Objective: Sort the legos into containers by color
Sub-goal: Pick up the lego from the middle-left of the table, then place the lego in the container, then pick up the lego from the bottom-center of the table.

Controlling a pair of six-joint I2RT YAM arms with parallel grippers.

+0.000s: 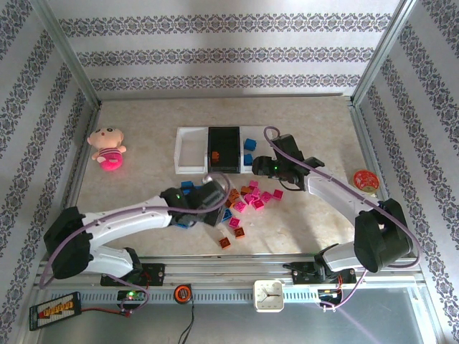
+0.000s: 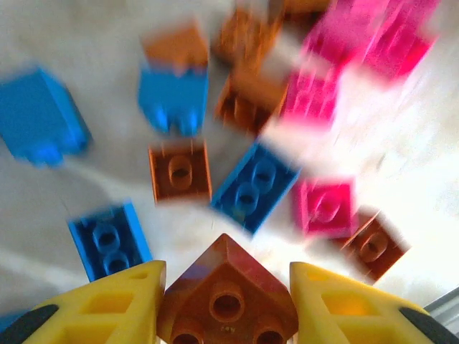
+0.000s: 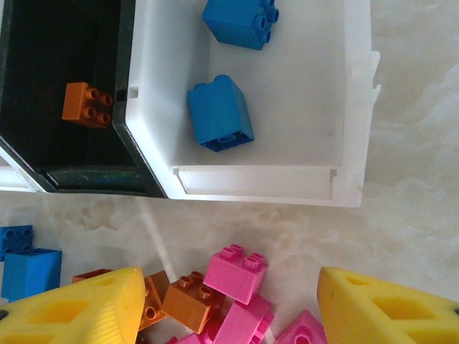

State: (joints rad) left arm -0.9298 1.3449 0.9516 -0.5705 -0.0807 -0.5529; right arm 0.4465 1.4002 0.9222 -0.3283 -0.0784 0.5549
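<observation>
Left claw [image 2: 226, 312] clenched on an orange-brown brick [image 2: 226, 279] — held corner-on between the yellow fingers [image 2: 115, 301], above the loose pile [image 1: 247, 201] on the counter [image 1: 143, 129]; bricks below show blurred. Right claw [image 3: 229, 304] released, spread wide over pink bricks [image 3: 235, 276], just short of the white bin [image 3: 351, 129] holding two blue bricks [image 3: 219, 115]; black bin [image 3: 43, 168] touching it holds one orange brick [image 3: 86, 104]. Risks, as I judge: the diagonal grip may let the brick twist out in transit; the right arm lies near the route to the black bin — a clash is possible; wide fingers could gather two pinks at once.
</observation>
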